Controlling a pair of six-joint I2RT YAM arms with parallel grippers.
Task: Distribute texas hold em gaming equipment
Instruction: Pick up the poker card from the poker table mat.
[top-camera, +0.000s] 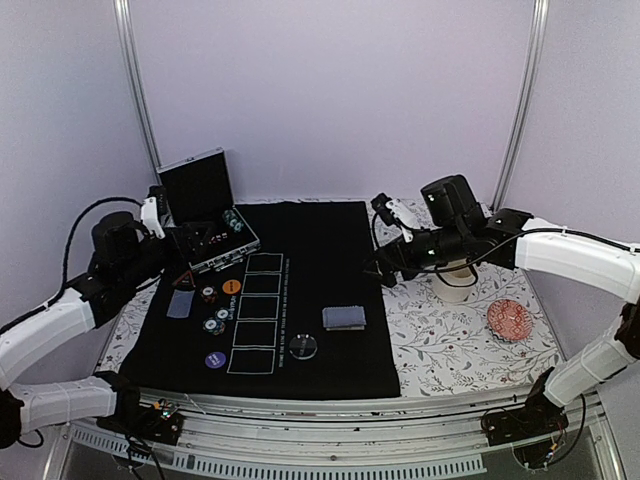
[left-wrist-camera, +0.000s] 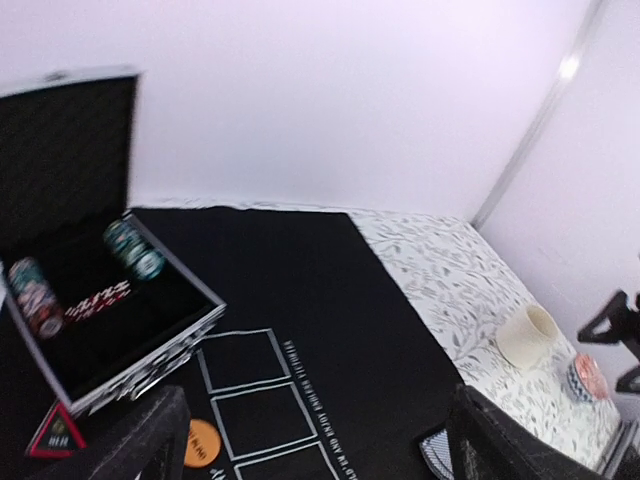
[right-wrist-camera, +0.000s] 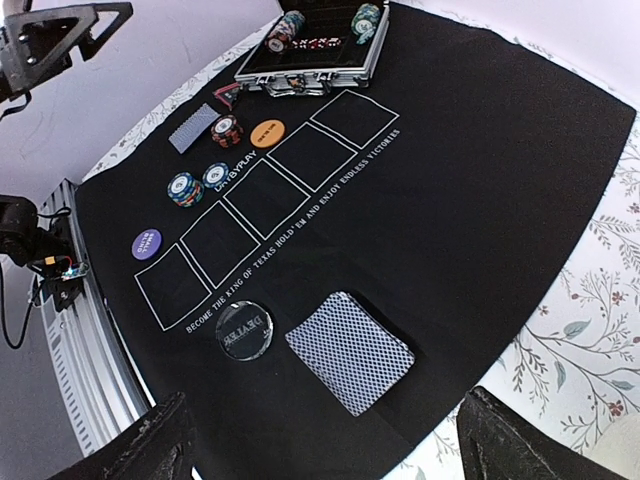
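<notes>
Chip (top-camera: 216, 324) markings are too small to read, and from the left wrist only a corner of the card deck (top-camera: 343, 318) shows past a finger. The deck lies face down on the black mat (top-camera: 320, 250), right of the printed boxes, long side running left to right, a clear disc (top-camera: 303, 347) just beside it. Left pincer (left-wrist-camera: 320, 450) and right pincer (right-wrist-camera: 325, 430) hang wide open above the counter (top-camera: 450, 330), holding nothing.

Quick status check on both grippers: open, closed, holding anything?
Left gripper: open, jaws spread wide, nothing between them.
Right gripper: open, jaws spread wide, nothing between them.
</notes>
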